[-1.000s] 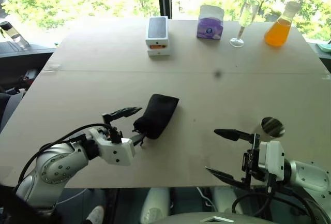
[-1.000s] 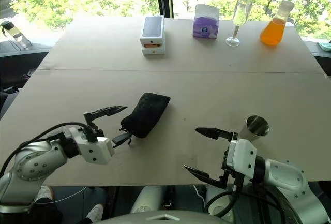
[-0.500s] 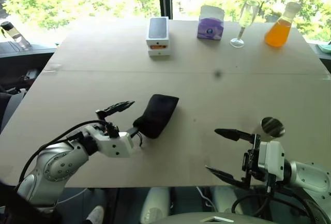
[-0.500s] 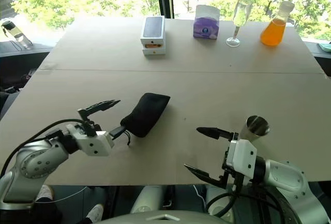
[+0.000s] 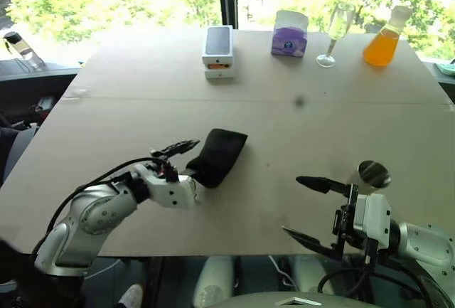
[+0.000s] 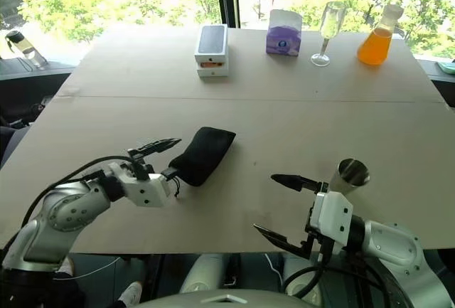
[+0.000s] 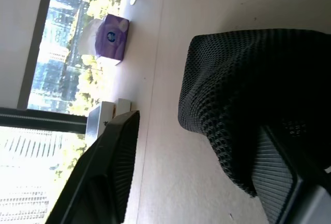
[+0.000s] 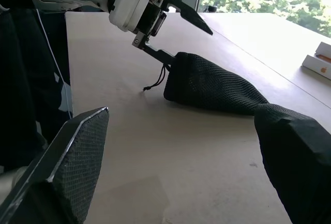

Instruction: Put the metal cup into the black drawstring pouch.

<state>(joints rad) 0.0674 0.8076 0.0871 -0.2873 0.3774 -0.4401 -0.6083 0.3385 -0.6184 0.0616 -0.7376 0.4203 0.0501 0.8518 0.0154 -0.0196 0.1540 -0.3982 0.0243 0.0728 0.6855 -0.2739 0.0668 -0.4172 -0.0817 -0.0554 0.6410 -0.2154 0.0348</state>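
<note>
The black drawstring pouch [image 5: 220,155] lies on the table left of centre, with its gathered end and cord toward me. My left gripper [image 5: 192,158] is at that end. One finger lies low by the cord and the other hovers above the fabric, so the jaws are still apart. The left wrist view has the pouch [image 7: 248,79] between the fingers [image 7: 111,177]. The metal cup [image 5: 371,175] stands upright near the right front. My right gripper [image 5: 291,206] is open just left of the cup, pointing left and holding nothing. The right wrist view takes in the pouch [image 8: 217,87] and the left gripper [image 8: 189,46].
Along the table's far edge stand a black-topped white box [image 5: 217,50], a purple tissue box [image 5: 288,32], a clear wine glass [image 5: 335,27] and an orange flask [image 5: 384,38]. A bottle [image 5: 18,46] sits off the table at far left.
My left gripper moved forward onto the pouch's gathered end, and its fingers have come closer together. The right gripper and the cup stayed put.
</note>
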